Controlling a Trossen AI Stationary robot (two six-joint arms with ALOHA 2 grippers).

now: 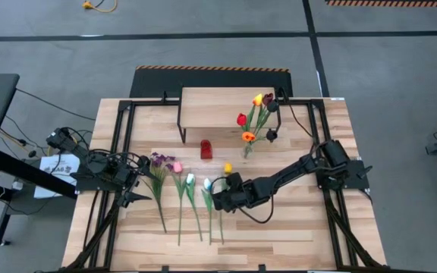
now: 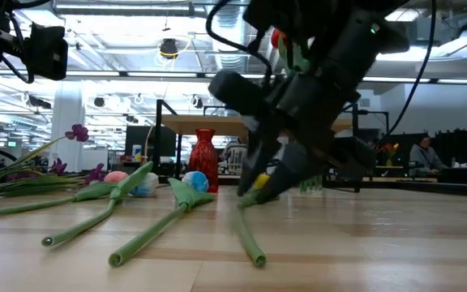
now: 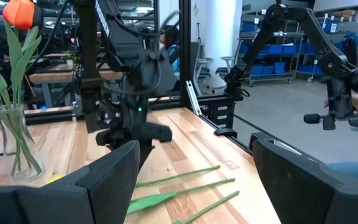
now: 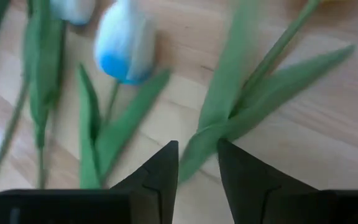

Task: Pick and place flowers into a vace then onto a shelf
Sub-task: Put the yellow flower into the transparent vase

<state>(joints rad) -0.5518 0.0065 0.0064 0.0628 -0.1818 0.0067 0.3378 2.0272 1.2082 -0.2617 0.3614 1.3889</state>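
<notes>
Several flowers lie side by side on the plank table, heads toward the far edge: a purple sprig (image 1: pixel 158 160), a pink one (image 1: pixel 177 167), a white one (image 1: pixel 190 180), a blue-white tulip (image 4: pixel 123 46) and a yellow tulip (image 1: pixel 227 168). My right gripper (image 4: pixel 197 163) is open by a narrow gap and slants down over the yellow tulip's stem (image 4: pixel 278 50). Its fingertips stand on either side of a green leaf's lower end (image 4: pixel 194 155). A glass vase (image 1: pixel 247 149) with red, orange, yellow and maroon flowers stands before the shelf (image 1: pixel 211 102). My left gripper (image 1: pixel 136 188) waits open at the table's left.
A small red vase (image 1: pixel 205 149) stands on the table in front of the shelf, left of the glass vase. Black frame rails (image 1: pixel 120 152) run along the table's left and right sides. Bare wood lies near the front edge, below the stems' ends.
</notes>
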